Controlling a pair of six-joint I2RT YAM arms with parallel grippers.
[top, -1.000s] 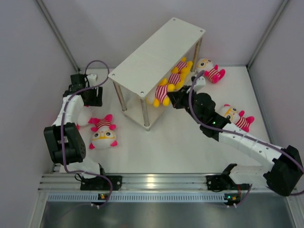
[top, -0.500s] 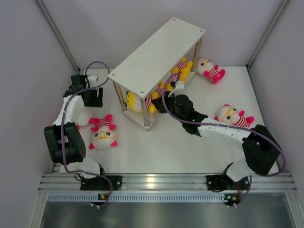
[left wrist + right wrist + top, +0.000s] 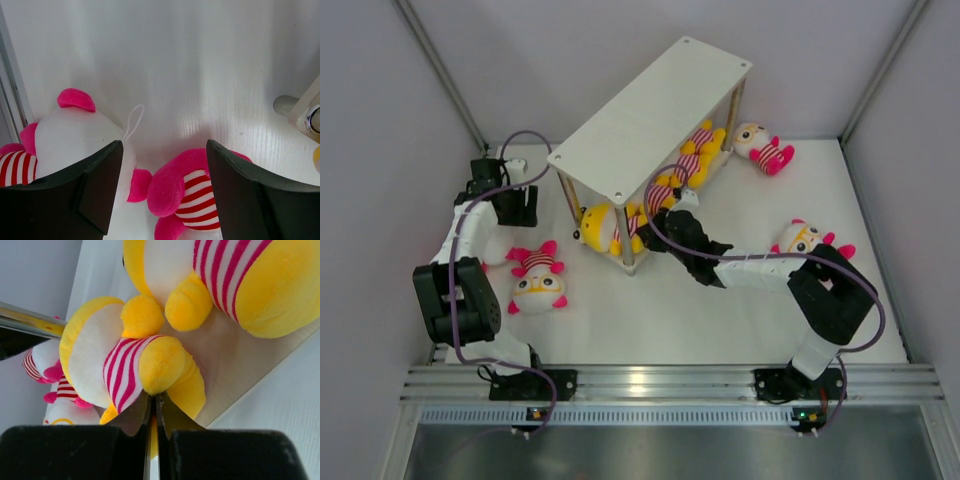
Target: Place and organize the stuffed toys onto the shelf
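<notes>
The shelf (image 3: 650, 118) stands at the middle back, and its lower board (image 3: 240, 360) shows in the right wrist view. My right gripper (image 3: 655, 232) is at the shelf's near side. It is shut (image 3: 152, 400) on the foot of a yellow stuffed toy (image 3: 125, 365) that lies on the lower tier near the front post (image 3: 603, 226). Three more yellow toys (image 3: 667, 190) (image 3: 700, 140) lie further along that tier. My left gripper (image 3: 515, 205) is open (image 3: 162, 185) and empty above a pink toy (image 3: 192, 192) and a white-headed toy (image 3: 70, 142).
A pink-limbed toy (image 3: 538, 280) lies on the table at the left. Another (image 3: 765, 148) lies behind the shelf's right end, and one (image 3: 805, 240) lies by my right forearm. Grey walls close in the left, back and right sides.
My right arm has swung left and carried the yellow toy along the lower tier to the shelf's front post end. The left arm has not moved.
</notes>
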